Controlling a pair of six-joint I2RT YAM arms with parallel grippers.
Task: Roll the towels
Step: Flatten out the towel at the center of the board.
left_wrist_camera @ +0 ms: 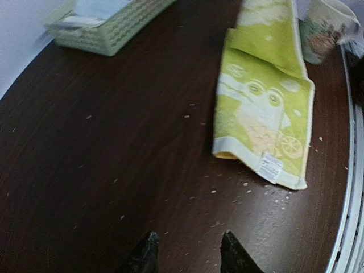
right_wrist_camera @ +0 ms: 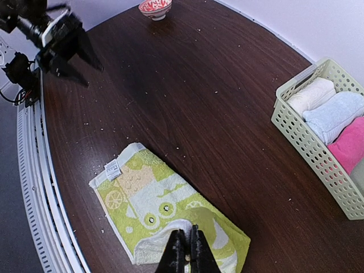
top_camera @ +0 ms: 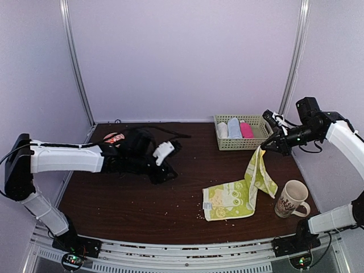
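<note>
The yellow-green patterned towel [top_camera: 230,199] lies folded on the dark table, near the front right. One end of it is lifted off the table, and my right gripper [top_camera: 266,145] is shut on that end. In the right wrist view the shut fingers [right_wrist_camera: 177,253] pinch the cream edge over the towel [right_wrist_camera: 151,196]. A pink towel [top_camera: 246,129] sits rolled in the basket [top_camera: 243,143]. My left gripper [top_camera: 165,169] hovers over bare table to the left of the towel. It is open [left_wrist_camera: 190,250] with nothing between its fingers, and the towel [left_wrist_camera: 261,114] lies ahead of it.
The pale green basket [right_wrist_camera: 310,148] at the back right also holds a white roll and a light-blue roll. A patterned mug [top_camera: 291,199] stands right of the towel. A red bowl [top_camera: 114,137] sits at the back left. Crumbs dot the table.
</note>
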